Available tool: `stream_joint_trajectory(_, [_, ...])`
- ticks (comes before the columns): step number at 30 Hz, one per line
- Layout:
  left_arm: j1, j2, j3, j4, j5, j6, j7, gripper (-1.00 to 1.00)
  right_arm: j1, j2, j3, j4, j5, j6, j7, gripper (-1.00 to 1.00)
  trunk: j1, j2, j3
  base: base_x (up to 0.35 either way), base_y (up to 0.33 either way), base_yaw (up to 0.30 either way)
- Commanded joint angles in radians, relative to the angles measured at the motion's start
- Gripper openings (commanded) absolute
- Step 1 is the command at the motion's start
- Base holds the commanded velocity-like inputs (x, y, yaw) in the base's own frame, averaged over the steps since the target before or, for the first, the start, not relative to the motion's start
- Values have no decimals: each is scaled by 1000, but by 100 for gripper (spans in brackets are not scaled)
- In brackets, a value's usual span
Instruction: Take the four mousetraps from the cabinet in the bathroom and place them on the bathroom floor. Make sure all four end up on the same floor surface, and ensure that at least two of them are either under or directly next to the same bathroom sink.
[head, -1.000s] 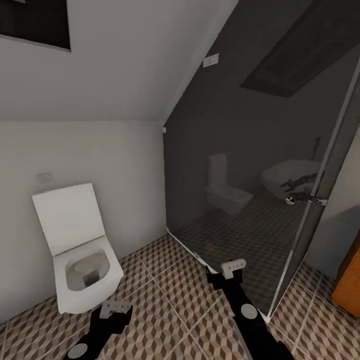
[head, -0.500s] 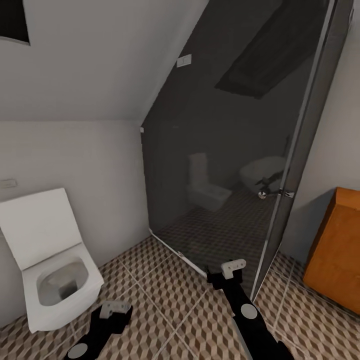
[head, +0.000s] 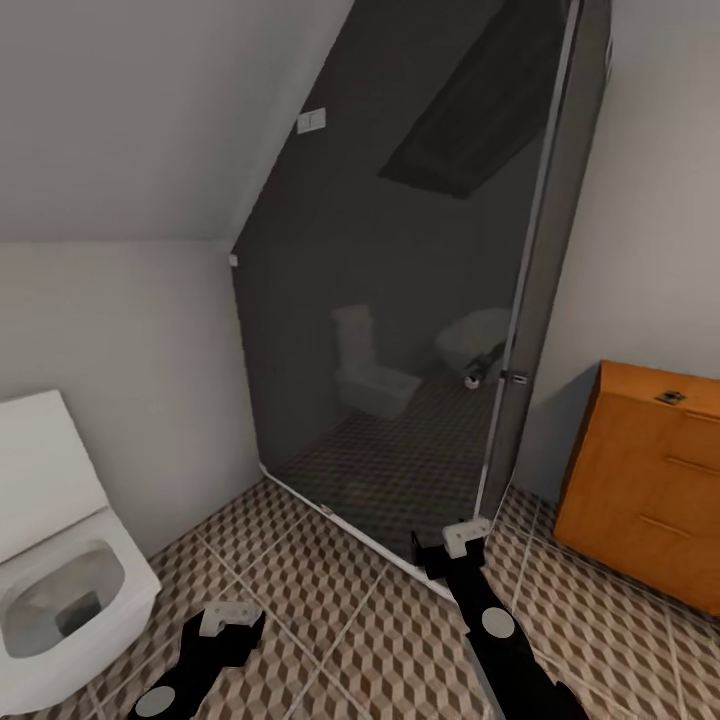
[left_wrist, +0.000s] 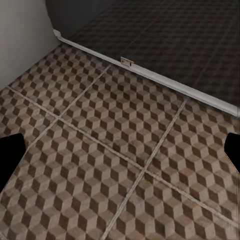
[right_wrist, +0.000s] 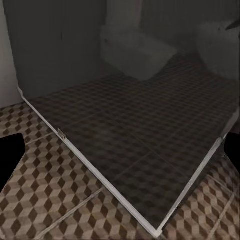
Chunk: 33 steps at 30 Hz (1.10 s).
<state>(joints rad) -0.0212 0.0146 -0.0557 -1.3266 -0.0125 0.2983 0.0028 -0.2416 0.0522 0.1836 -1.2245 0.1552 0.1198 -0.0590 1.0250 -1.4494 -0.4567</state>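
- The left gripper (head: 232, 612) hangs low over the bathroom floor (head: 330, 640), its black fingers holding nothing; from the wrist camera its dark fingertips sit at opposite edges of the frame, so the jaws stand spread.
- The right gripper (head: 467, 535) hovers near the base of a dark glass screen (head: 400, 330), also empty, jaws spread wide in its wrist view.
- The floor is laid with large square tiles printed in brown, beige and white cubes, with pale grout lines between them.
- The tinted glass is smooth and glossy, edged by a pale bottom rail (right_wrist: 100, 170), and mirrors the tiling and white fixtures dimly.
- A white toilet (head: 50, 590), boxy with its lid raised, stands at the left against a plain pale wall.
- The cabinet (head: 650, 480), orange-brown wood with bar-handled drawers, stands at the right, beyond the glass.
- A small dark item lies on the cabinet's top; too small to tell what it is.
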Motion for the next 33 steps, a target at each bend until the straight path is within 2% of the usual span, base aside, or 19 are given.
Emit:
stream_joint_trajectory(1, [0, 1, -1, -2, -1, 5, 0, 100, -1, 0, 2, -1, 11, 8, -5, 100, 0, -1, -1, 0, 0, -279])
stream_joint_trajectory(33, [0, 1, -1, 1, -1, 5, -1, 100, 0, 0, 2, -1, 11, 8, -6, 100, 0, -1, -1, 0, 0, -280])
